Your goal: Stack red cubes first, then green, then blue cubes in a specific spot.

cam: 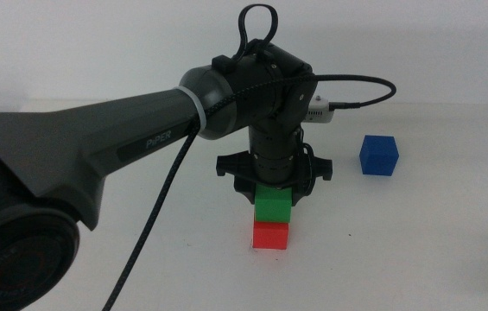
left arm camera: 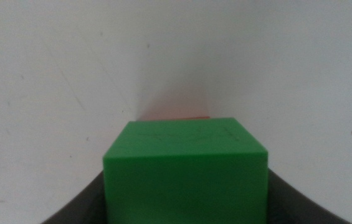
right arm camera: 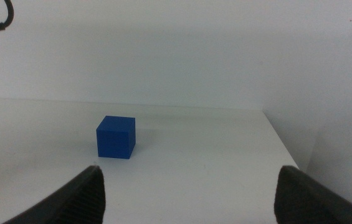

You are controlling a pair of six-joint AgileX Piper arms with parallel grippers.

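Your left gripper (cam: 274, 192) is clamped on the green cube (cam: 273, 206), which sits on the red cube (cam: 270, 234). Right of that stack, well apart, the blue cube (cam: 378, 155) rests on the table (cam: 416, 242). Your right gripper (right arm camera: 188, 186) waits, jaws spread apart.

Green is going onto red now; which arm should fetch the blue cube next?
Right. Its open gripper already faces the blue cube unobstructed, while the left gripper holds the green cube over the red cube.
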